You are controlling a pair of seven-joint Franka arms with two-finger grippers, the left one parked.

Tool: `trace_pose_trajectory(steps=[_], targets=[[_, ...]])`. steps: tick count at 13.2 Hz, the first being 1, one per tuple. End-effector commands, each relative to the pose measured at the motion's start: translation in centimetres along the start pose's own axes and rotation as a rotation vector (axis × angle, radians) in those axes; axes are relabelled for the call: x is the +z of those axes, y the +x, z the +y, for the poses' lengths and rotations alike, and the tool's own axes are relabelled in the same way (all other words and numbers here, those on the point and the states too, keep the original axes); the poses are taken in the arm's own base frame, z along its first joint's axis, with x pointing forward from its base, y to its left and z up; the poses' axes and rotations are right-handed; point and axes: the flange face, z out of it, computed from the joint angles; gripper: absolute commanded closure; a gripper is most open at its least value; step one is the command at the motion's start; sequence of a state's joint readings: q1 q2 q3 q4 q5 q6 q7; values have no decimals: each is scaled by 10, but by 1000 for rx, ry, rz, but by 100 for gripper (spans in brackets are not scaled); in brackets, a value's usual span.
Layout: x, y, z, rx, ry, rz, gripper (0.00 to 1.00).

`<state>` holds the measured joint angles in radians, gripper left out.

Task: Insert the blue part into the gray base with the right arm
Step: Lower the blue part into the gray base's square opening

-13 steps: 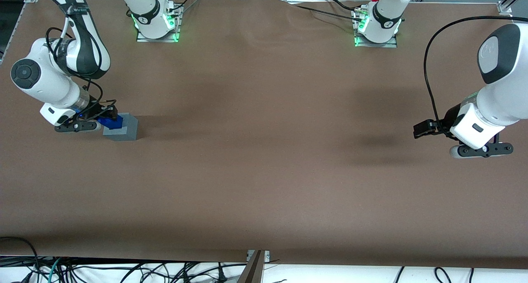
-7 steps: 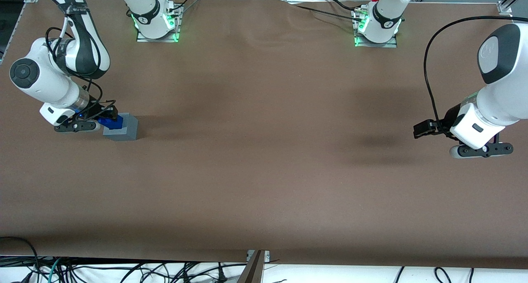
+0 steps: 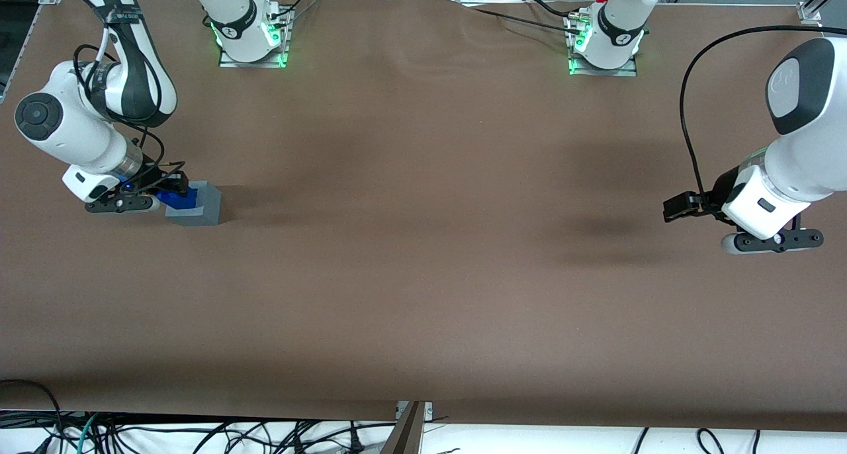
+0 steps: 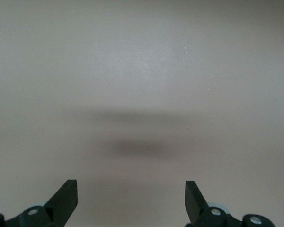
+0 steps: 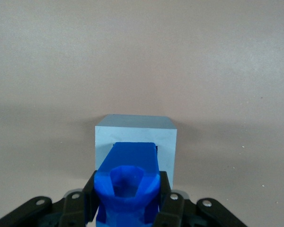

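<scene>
At far left of the front view we see the white right arm w/ black joint bands bent down over the brown matte surface. Its black two-finger jaws, i.e. the gripper, sit at mid-left of that frame, directly above the light-gray plastic cube base. The jaws are clenched on the small bright-blue plastic part; in the front view the blue part shows right at the cube's top face, at the edge nearest the arm.

Wrist cam of the working arm gives us the closer look: the gripper has one black finger pressed on each flank of the blue part, which is upright w/ a round hollow on its upper end. Its lower end meets the square socket in the top face of the gray base; we can't tell how deep it sits, since the blue body hides most of the opening. A thin dark slit of socket shows along the blue part's edges. The cube stands flat on the surface, w/ a soft shadow around it.

Moving right in the front view, mid-frame is bare brown surface w/ faint shadows.
</scene>
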<state>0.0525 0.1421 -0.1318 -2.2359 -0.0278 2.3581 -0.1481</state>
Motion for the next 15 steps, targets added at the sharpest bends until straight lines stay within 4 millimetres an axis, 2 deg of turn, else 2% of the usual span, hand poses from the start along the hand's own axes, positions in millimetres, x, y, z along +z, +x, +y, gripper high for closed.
trace_pose_trajectory(steps=[1,15], targets=[[1,-3,-2,30,13,6,92],[8,-12,-5,10,18,-19,92]])
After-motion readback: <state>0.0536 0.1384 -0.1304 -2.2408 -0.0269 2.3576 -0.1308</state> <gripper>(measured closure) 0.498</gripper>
